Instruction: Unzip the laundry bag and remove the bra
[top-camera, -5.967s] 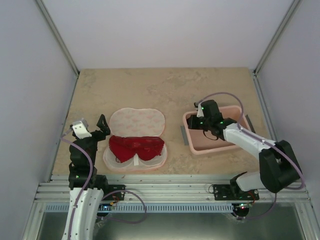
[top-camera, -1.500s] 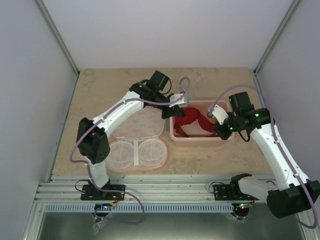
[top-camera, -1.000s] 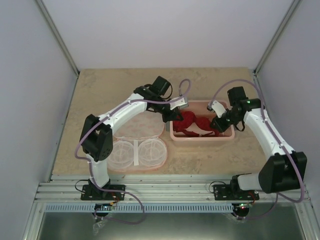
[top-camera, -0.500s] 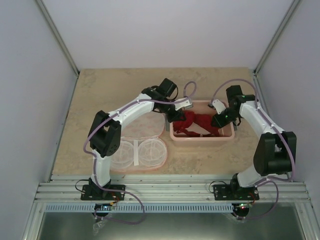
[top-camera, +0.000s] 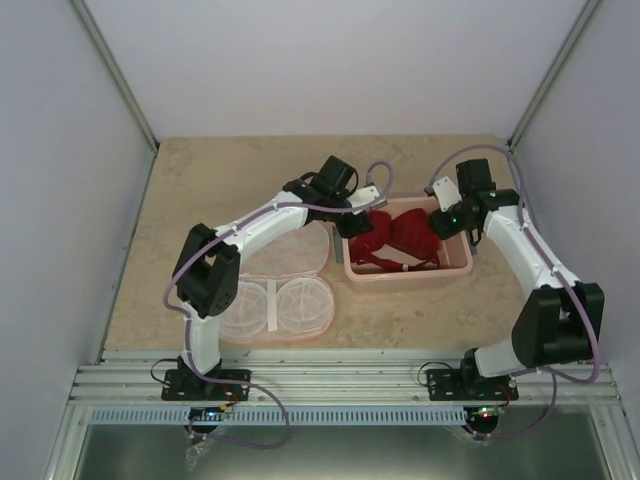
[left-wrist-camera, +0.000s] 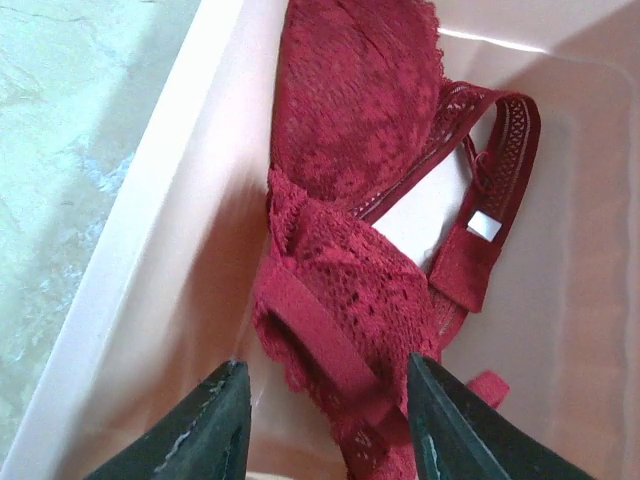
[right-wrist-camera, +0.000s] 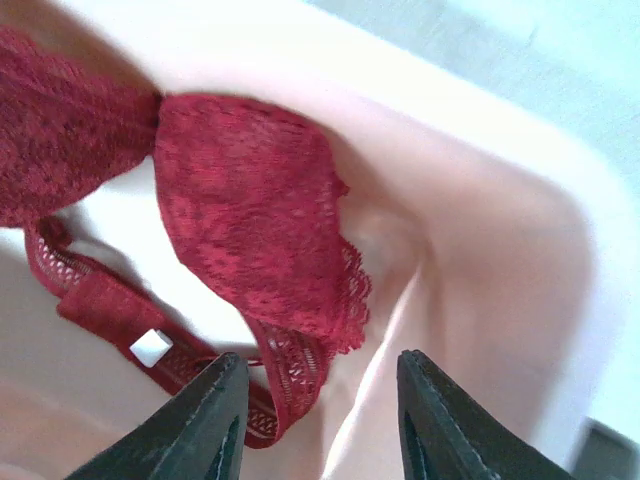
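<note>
Freshly released, the bra (top-camera: 398, 235) lay against the pink tub's (top-camera: 410, 276) left wall, left gripper (left-wrist-camera: 325, 420) and right gripper (right-wrist-camera: 315, 420) spread above.

Dark red lace bra (top-camera: 400, 235) crumpled in pink tub (top-camera: 410, 276), cream laundry bag (top-camera: 280, 290) open flat beside it, seemingly unzipped

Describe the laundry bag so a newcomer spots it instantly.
On the tan table, look left of the pink tub. The laundry bag lies open, two flat cream halves with a pink rim; unlike the tub, it holds no red bra.
</note>
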